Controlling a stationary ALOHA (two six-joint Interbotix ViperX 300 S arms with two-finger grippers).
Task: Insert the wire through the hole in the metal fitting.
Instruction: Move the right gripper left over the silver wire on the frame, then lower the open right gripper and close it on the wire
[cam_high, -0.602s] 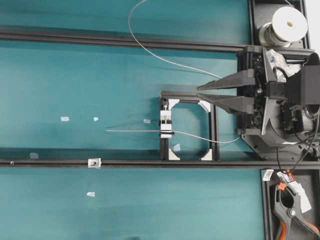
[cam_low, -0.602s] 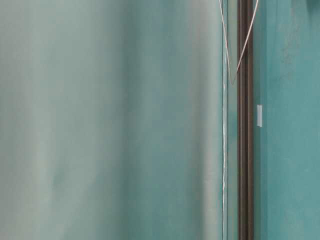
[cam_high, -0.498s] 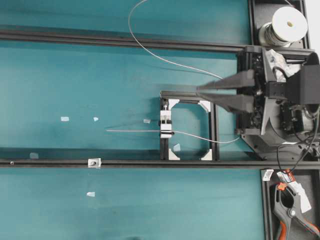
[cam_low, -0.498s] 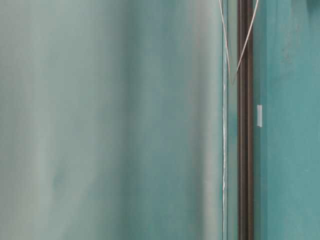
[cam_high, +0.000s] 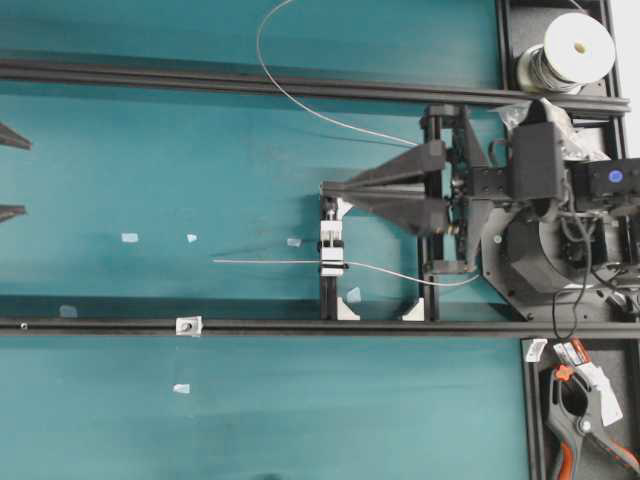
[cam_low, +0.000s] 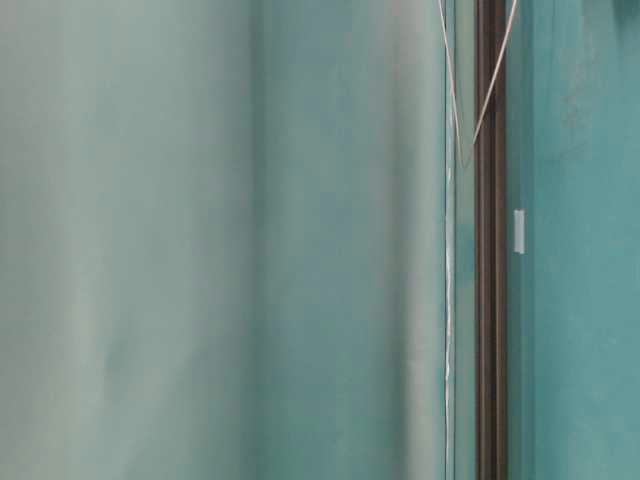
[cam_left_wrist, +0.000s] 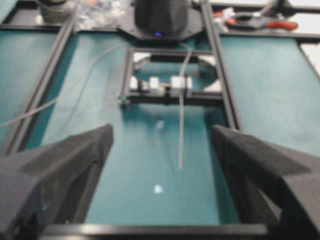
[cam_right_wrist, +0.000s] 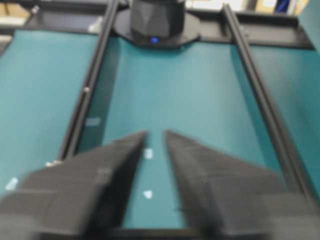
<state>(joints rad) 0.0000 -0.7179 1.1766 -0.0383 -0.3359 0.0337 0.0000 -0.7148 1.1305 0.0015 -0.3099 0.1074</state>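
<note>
While the wire lies untouched, left gripper wide apart, right gripper narrowly parted (both empty).

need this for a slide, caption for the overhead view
Right gripper over the black frame, wire clamped, metal fitting untouched on the rail.

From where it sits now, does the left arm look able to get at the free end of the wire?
Probably yes. The left gripper is open and empty, and only bare teal mat lies between it and the wire, whose free end sticks out from the clamp block toward it.
</note>
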